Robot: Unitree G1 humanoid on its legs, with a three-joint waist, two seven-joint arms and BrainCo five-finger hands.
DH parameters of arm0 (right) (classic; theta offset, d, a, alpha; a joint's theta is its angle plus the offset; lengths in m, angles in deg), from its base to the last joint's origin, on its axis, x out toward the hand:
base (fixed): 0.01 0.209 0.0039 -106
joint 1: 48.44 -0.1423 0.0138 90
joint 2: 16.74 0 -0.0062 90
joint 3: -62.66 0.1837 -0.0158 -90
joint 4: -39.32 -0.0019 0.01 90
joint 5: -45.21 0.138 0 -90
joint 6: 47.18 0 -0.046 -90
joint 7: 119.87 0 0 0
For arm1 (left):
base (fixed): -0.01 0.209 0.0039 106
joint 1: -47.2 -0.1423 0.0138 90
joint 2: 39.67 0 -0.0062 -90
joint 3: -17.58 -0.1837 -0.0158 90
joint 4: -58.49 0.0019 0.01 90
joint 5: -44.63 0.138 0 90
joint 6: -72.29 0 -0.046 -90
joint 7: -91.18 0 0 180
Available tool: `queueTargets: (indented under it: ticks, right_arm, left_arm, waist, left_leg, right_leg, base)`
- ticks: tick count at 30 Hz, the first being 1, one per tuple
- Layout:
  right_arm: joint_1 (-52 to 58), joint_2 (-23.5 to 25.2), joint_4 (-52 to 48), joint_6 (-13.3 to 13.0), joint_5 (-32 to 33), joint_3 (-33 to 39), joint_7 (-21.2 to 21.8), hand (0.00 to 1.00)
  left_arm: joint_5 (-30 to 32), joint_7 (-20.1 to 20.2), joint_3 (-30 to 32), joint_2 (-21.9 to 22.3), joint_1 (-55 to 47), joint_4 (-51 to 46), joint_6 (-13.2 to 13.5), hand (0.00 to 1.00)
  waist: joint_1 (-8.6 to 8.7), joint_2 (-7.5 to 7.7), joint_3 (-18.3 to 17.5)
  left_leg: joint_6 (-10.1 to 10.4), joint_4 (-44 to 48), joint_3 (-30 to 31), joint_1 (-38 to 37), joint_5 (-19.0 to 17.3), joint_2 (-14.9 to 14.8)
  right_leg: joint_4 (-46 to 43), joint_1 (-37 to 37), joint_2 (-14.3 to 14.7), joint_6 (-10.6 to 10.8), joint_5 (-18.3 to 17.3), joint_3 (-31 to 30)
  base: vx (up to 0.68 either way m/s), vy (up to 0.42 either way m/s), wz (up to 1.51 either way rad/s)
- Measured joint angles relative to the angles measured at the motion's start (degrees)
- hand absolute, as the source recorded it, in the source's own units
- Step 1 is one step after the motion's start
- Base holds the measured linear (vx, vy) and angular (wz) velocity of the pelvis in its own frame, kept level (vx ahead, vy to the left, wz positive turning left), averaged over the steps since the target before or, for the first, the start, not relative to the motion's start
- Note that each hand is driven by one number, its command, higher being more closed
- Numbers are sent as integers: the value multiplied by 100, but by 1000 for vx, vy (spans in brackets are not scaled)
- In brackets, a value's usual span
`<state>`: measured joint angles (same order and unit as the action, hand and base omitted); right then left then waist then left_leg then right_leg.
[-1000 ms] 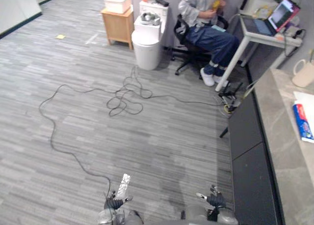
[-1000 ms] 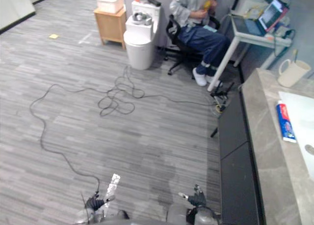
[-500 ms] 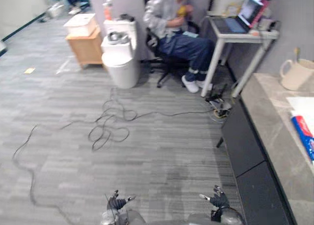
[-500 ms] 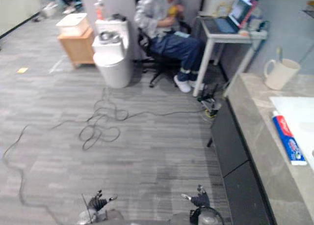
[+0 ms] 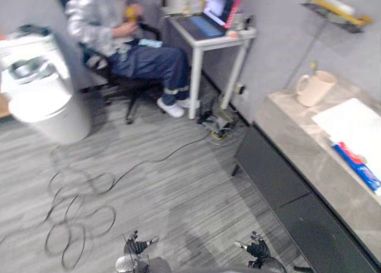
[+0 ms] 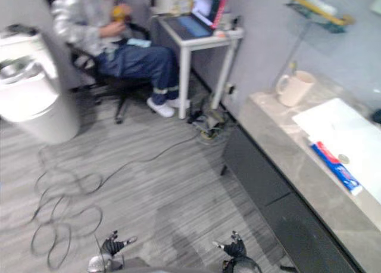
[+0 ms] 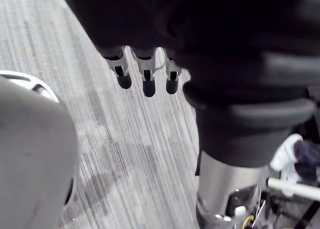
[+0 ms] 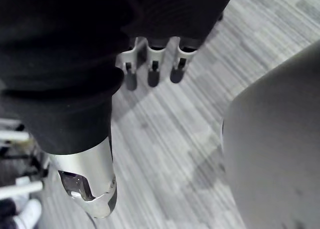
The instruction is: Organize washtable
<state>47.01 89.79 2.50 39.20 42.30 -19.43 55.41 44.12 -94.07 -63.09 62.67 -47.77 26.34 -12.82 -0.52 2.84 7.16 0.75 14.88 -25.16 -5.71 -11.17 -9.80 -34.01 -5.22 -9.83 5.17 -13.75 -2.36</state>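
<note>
- Held low, fingers relaxed, empty: left robot hand [image 5: 138, 246] and right robot hand [image 5: 257, 248].
- On the bench [image 5: 297, 142], well apart from both: toothpaste tube [image 5: 357, 164] and mug [image 5: 313, 88].
- Advisable: face the bench squarely before reaching.

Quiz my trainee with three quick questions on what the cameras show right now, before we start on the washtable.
1. True or false: the toothpaste tube stands upright inside the cream mug.
2. What do the left hand and the right hand hold? A) the mug B) a cable C) nothing
3. Fill in: the open laptop sits on a small white ____ beside the seated person.

Key
1. False: the tube lies flat on the countertop, apart from the mug.
2. C: both hands are open and empty.
3. desk
</note>
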Motion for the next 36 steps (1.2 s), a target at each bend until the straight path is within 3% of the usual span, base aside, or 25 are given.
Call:
queueTargets:
  ticks: [2,4,5,6,7,8,9,11,12,13,15,17,19,21,23,25,27,30,32,33,34,35,36]
  right_arm:
    - [-158,-103,7,-4,-2,-44,-3,0]
    - [-280,-191,8,-1,-2,-125,-10,0]
    - [-263,-208,16,1,-2,-166,-20,0]
    - [-221,-204,52,-7,-6,-197,-23,0]
    - [-345,-251,119,-23,-3,-181,-22,0]
    - [-479,-342,201,-9,-9,-155,-35,0]
    - [-503,-327,206,-24,2,26,-18,0]
    - [-502,-311,192,-13,4,153,-29,0]
    - [-403,-312,109,6,-2,195,-34,0]
    - [-305,-316,13,11,-7,150,-38,0]
    - [-237,-266,-81,5,-2,24,-41,0]
    - [-231,-231,-79,26,5,8,-58,0]
    - [-161,-222,-74,51,13,67,-72,0]
    - [-166,-214,-78,71,8,71,-109,0]
    - [-137,-212,-56,85,4,74,-141,0]
    - [-110,-205,-58,85,3,72,-140,0]
    - [-20,-140,-67,92,1,75,-139,0]
    - [45,27,-67,106,2,173,-136,0]
    - [69,55,-53,137,0,248,-134,0]
    - [65,25,-56,138,-5,286,-127,0]
    - [74,4,-55,138,-4,287,-124,0]
    - [78,13,-56,135,-5,281,-127,0]
    - [122,54,-40,128,-7,273,-128,0]
  left_arm:
    - [5,8,-215,-14,178,159,-20,0]
    - [15,18,-300,-17,339,256,-45,0]
    - [19,21,-299,-11,315,271,-67,0]
    - [28,25,-294,-29,267,263,-73,0]
    - [42,12,-293,48,278,344,-87,0]
    - [89,54,-352,78,273,350,-86,0]
    - [147,108,-384,130,370,347,-87,0]
    - [179,142,-344,153,396,353,-107,0]
    - [233,153,-236,243,375,308,-135,0]
    - [240,148,-193,252,353,216,-128,0]
    - [247,147,-1,311,267,33,-116,0]
    - [245,138,42,306,209,-106,-121,0]
    - [244,133,37,303,221,-185,-117,0]
    - [245,124,34,305,230,-232,-109,0]
    - [242,117,-8,318,280,-232,-54,0]
    - [243,112,-30,334,282,-229,-30,0]
    - [249,119,-28,348,273,-220,-30,0]
    - [282,137,-55,365,346,-133,-39,0]
    - [286,142,-166,388,384,-122,-47,0]
    - [285,142,-199,397,397,-125,-53,0]
    - [285,137,-197,407,411,-117,-61,0]
    - [283,136,-196,402,364,-92,-61,0]
    - [284,139,-199,395,373,-54,-56,0]
  waist:
    - [79,-153,51]
    - [185,-231,133]
    - [209,-208,141]
    - [234,-93,142]
    - [231,-217,246]
    - [267,-372,305]
    - [322,-484,435]
    - [296,-483,464]
    - [309,-454,475]
    - [270,-432,487]
    - [253,-397,517]
    - [225,-387,525]
    - [119,-372,532]
    - [64,-330,533]
    - [-10,-285,499]
    - [-22,-295,456]
    - [-41,-273,337]
    - [-22,-91,161]
    - [-36,-17,139]
    - [-34,-56,163]
    - [-29,-132,192]
    - [-34,-120,182]
    - [-60,-23,124]
  left_leg:
    - [0,-386,-364,-332,0,-81]
    - [4,-505,-656,-532,-1,-133]
    - [64,-499,-810,-694,-23,-55]
    - [166,-483,-865,-836,-44,120]
    - [578,-371,-796,-1003,-332,132]
    - [708,-442,-642,-965,-405,88]
    - [785,-557,-562,-885,-248,94]
    - [823,-280,-641,-893,-175,22]
    - [862,747,-524,-802,-152,-252]
    - [841,1634,-396,-570,2,-493]
    - [784,3253,-89,28,-44,-869]
    - [691,3977,221,624,-154,-953]
    - [563,3624,429,908,-241,-838]
    - [452,2693,854,1025,-306,-530]
    - [481,1202,1904,1089,-288,23]
    - [437,514,2226,1086,-263,140]
    - [491,120,1971,932,-163,175]
    - [356,-474,1713,577,243,331]
    - [298,-666,1621,350,280,386]
    - [271,-689,1528,215,296,337]
    - [263,-690,1418,38,293,291]
    - [265,-687,1379,-85,291,289]
    - [274,-692,1315,-150,255,394]
  right_leg:
    - [-313,-705,177,-387,-273,1421]
    - [-4,-1176,377,-767,-221,2814]
    - [813,-1176,543,-1058,184,3330]
    - [1479,-1072,592,-1289,891,3527]
    - [1770,-874,786,-1846,989,3592]
    - [1897,-836,947,-1870,1009,3457]
    - [1976,-756,1054,-1768,935,3357]
    - [1905,-638,1121,-1592,739,3222]
    - [1975,-327,1190,-1360,530,3127]
    - [2119,-75,1261,-1373,533,3033]
    - [2293,202,1468,-1382,522,2714]
    - [2438,372,1654,-1381,521,2211]
    - [2479,502,1758,-1339,550,1733]
    - [2503,624,1812,-1321,562,1256]
    - [2615,700,1825,-1276,594,736]
    - [2637,731,1880,-1267,591,388]
    - [2586,807,1886,-1255,591,46]
    - [2563,797,1731,-1071,502,-123]
    - [2325,763,1669,-952,434,-109]
    - [1848,570,1675,-785,324,-84]
    - [1658,434,1644,-847,32,-35]
    - [2098,475,1540,-784,59,0]
    - [2705,511,1266,-518,854,82]
  base:
    - [340,65,-108]
    - [314,-1,-86]
    - [297,-9,-74]
    - [400,-6,-96]
    - [330,46,-97]
    - [356,22,-96]
    - [212,14,-62]
    - [127,-44,-36]
    - [153,-84,-28]
    - [173,-104,-29]
    - [101,-66,-77]
    - [88,-12,-125]
    - [130,41,-143]
    - [163,60,-146]
    - [139,74,-122]
    - [150,87,-96]
    - [297,152,-95]
    - [299,166,-44]
    - [211,148,-24]
    - [156,213,-42]
    - [75,182,-49]
    - [107,185,-49]
    - [72,87,-31]
